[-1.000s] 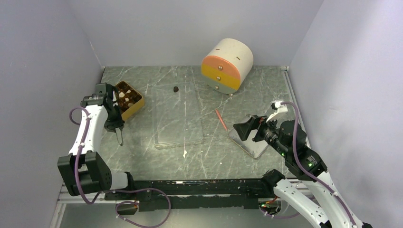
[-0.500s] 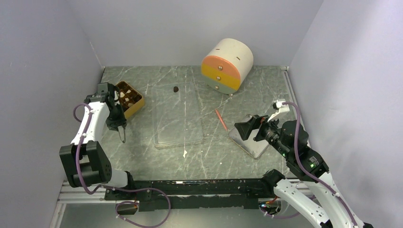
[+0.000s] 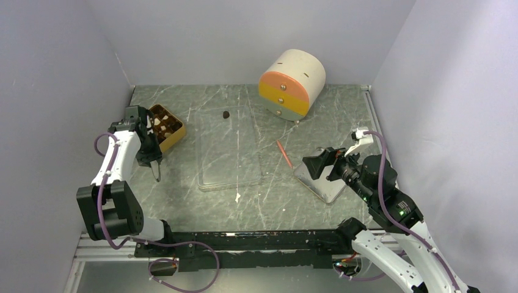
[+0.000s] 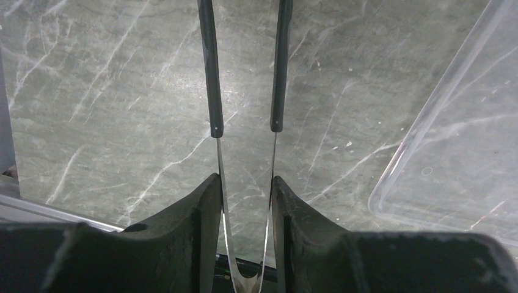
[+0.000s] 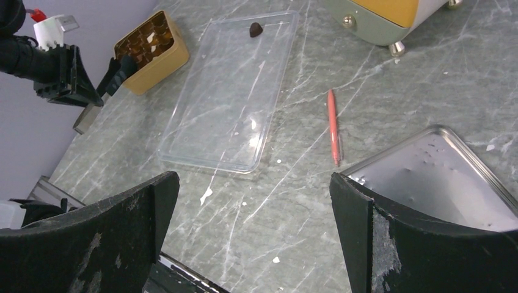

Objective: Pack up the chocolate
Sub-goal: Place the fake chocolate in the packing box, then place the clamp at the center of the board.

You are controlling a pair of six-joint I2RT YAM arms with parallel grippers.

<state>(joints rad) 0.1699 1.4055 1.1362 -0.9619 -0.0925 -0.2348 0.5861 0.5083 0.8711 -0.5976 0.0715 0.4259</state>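
One dark brown chocolate (image 3: 226, 114) lies at the far edge of a clear plastic lid (image 3: 229, 152); it also shows in the right wrist view (image 5: 256, 28). Several brown and cream chocolates sit in the golden compartmented tray (image 3: 174, 137) at the far left, also in the right wrist view (image 5: 160, 63). My left gripper (image 3: 149, 154) is just in front of that tray, shut on metal tweezers (image 4: 212, 91) that point back toward the tray; their tips are cut off in the left wrist view. My right gripper (image 3: 322, 165) is open and empty, held above a metal tin (image 3: 327, 188).
A thin orange-red stick (image 3: 283, 154) lies between the clear lid and the tin. A round cream, orange and yellow drawer unit (image 3: 292, 84) stands at the back. A small white fleck (image 3: 237, 197) lies in front of the lid. Walls close in left and right.
My left gripper with the tweezers has drawn back a little toward the golden tray. The right gripper has barely shifted.
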